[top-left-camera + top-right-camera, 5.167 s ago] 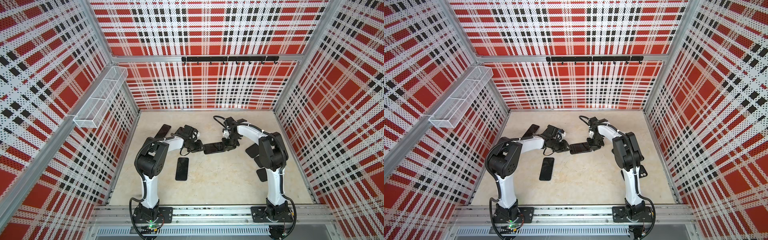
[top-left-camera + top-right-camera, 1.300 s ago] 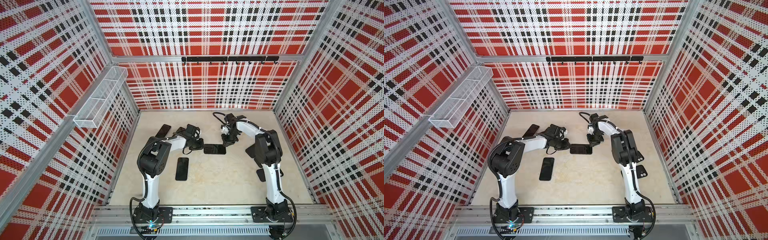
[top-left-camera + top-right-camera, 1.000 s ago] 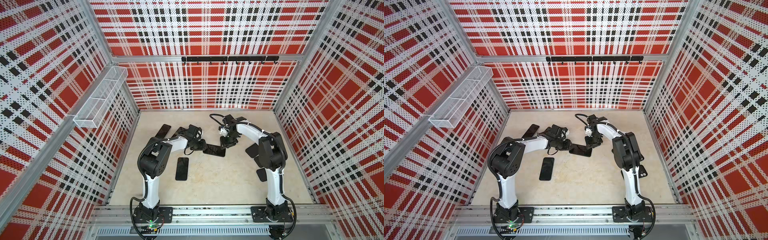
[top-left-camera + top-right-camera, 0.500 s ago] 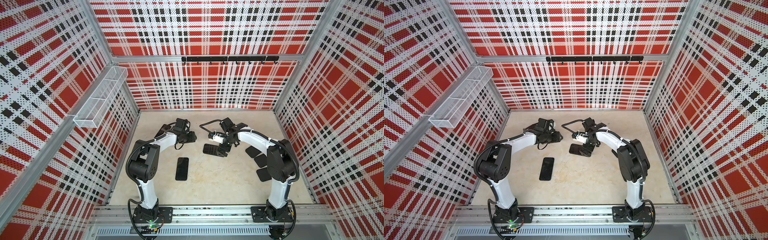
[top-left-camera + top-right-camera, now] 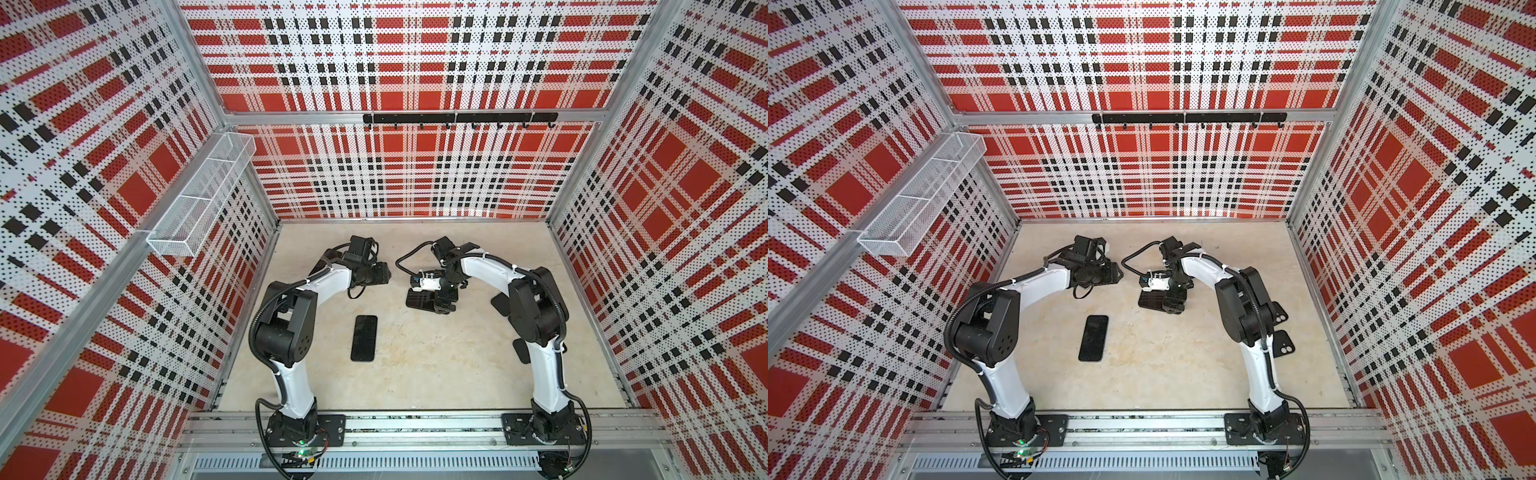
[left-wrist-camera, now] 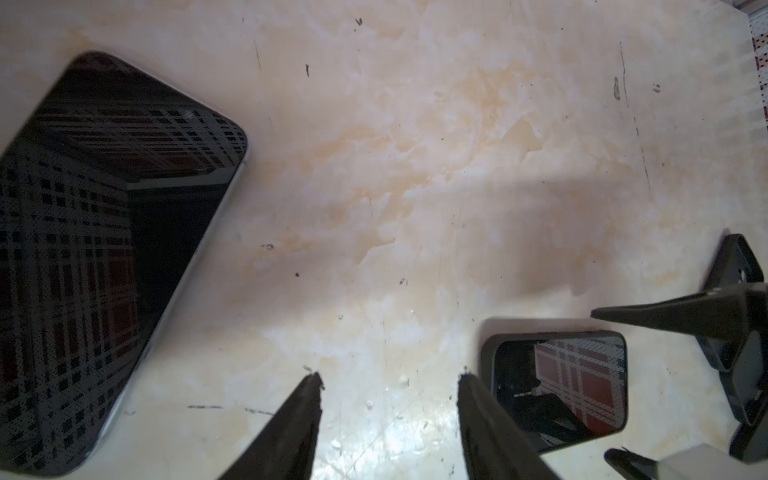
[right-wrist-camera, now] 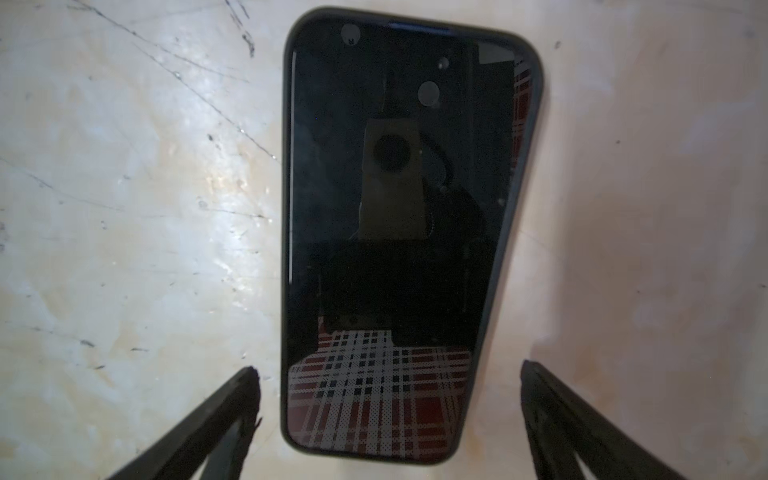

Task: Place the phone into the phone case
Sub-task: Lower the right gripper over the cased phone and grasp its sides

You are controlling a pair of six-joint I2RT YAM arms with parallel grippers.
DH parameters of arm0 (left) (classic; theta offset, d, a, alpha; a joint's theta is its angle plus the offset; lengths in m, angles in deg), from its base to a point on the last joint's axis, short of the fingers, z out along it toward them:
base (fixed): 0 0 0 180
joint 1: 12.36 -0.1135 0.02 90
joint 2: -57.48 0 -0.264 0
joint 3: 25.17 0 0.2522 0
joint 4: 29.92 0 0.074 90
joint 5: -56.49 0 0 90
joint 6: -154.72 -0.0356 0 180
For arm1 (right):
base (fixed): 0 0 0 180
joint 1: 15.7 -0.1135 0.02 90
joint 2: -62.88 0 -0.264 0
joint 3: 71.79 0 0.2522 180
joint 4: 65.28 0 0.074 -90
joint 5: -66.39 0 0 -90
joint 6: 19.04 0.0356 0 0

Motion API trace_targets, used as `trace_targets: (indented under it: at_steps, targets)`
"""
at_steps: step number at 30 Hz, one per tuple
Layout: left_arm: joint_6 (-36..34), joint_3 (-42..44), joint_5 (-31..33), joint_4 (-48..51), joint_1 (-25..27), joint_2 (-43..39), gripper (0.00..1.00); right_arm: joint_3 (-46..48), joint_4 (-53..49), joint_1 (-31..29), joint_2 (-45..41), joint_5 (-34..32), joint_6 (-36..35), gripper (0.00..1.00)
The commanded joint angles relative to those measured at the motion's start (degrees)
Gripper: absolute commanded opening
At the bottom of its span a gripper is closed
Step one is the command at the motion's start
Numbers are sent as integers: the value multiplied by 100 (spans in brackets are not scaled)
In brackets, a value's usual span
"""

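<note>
While the right claw (image 7: 386, 370) gapes, the phone (image 7: 395, 208) lies beneath; untouched.

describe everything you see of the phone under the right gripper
The phone is a black slab, glossy screen up, mirroring the plaid walls and wrist camera. A thicker dark rounded rim, seemingly its case, frames it. It lies flat on the beige table, below the open right gripper, whose fingers straddle it without touching.

Bare table (image 5: 1163, 374) lies open front and centre; a loose phone (image 5: 1093, 338) lies leftward, spare cases (image 5: 1284, 344) crowd the right.
</note>
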Motion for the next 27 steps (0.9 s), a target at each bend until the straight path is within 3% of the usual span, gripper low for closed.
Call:
trace_targets:
  at_steps: [1,15,22,27]
  targets:
    - [-112,65,-15,58,-53,-186,56,-190,-223,7,213,75,-158,100]
    - [-121,63,-54,58,-149,-272,56,-46,33,-20,451,-172,358,100]
    - [-126,60,-72,58,-167,-306,56,-14,41,-25,294,-123,531,74]
    - [-138,70,-55,58,-170,-333,56,29,208,-26,75,-103,749,67]
